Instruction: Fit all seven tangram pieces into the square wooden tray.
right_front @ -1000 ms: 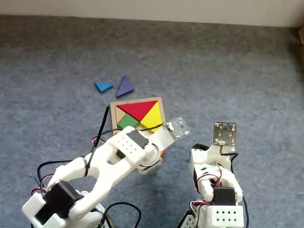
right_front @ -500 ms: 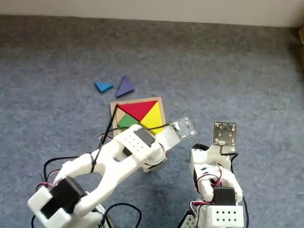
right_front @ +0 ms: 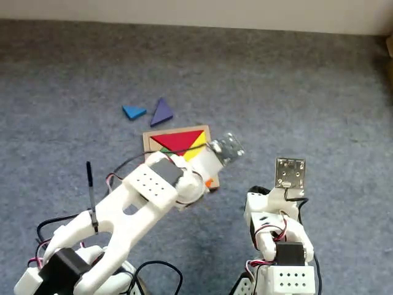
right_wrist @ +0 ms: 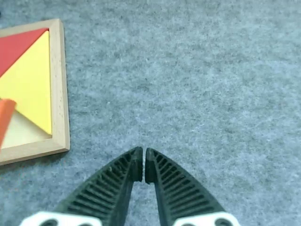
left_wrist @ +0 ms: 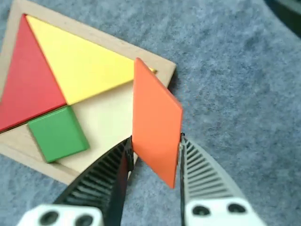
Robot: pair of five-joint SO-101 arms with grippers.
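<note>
Orange tangram piece (left_wrist: 156,108), clamped on edge in left end effector (left_wrist: 155,140) by wooden tray (left_wrist: 162,68) corner; right end effector (right_wrist: 144,153) pressed together, empty, over grey surface (right_wrist: 197,70).

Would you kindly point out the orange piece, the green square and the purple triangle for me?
orange piece (left_wrist: 156,125): left wrist view, middle of its flat face.
green square (left_wrist: 58,134): left wrist view, centre of its top.
purple triangle (right_front: 162,114): high view, middle of the piece.

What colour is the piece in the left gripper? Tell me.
The piece in the left gripper is orange, clearest in the left wrist view.
</note>
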